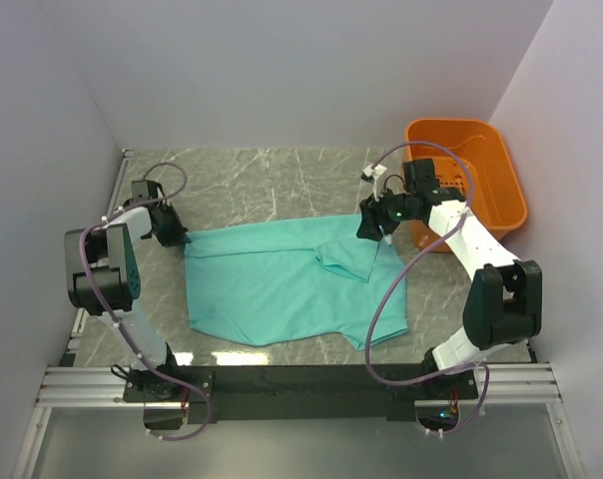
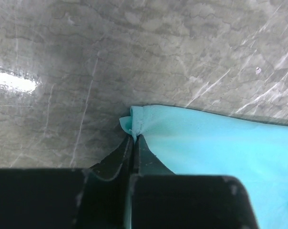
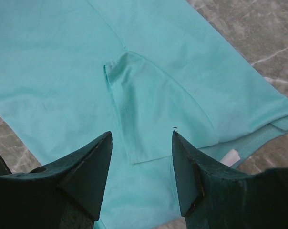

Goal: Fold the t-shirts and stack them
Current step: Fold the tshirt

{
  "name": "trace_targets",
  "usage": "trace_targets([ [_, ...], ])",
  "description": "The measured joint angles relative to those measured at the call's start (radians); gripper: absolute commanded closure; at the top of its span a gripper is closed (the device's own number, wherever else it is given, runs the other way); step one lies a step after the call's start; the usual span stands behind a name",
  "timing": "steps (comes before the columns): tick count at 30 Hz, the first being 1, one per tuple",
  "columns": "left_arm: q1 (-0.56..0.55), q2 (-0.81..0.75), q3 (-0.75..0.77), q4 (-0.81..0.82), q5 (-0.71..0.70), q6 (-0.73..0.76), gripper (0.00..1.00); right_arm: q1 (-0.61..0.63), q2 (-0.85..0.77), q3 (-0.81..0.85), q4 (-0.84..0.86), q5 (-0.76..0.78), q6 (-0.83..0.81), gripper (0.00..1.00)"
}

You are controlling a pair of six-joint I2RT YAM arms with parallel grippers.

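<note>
Well, over on the left, the left gripper (image 2: 135,138) sits low at the far left corner of the teal t-shirt (image 1: 272,289), its jaws pressed together on a small bunched fold of the cloth's edge (the wrist view shows the hem pinched right at the tips). The t-shirt itself lies spread nearly flat across the middle of the grey marble table (image 1: 262,175), reaching from that pinched corner towards the right arm. One sleeve (image 3: 144,109) is folded inward onto the body of the shirt, and a white neck label (image 3: 231,157) peeks out at the collar edge. The right gripper (image 3: 141,136) hangs over that folded sleeve with its fingers spread apart and nothing between them. Further right, an orange basket (image 1: 491,160) stands against the wall, just beyond the right arm.
</note>
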Motion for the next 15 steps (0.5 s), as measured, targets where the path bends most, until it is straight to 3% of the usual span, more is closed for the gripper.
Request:
trace_targets([
  [5, -0.001, 0.03, 0.063, -0.038, -0.01, 0.007, 0.99, -0.01, 0.024, 0.0, 0.0, 0.005, 0.0, 0.4],
  [15, 0.036, 0.212, 0.365, -0.074, -0.038, 0.008, 0.99, -0.018, 0.18, 0.108, 0.001, 0.11, 0.042, 0.41],
])
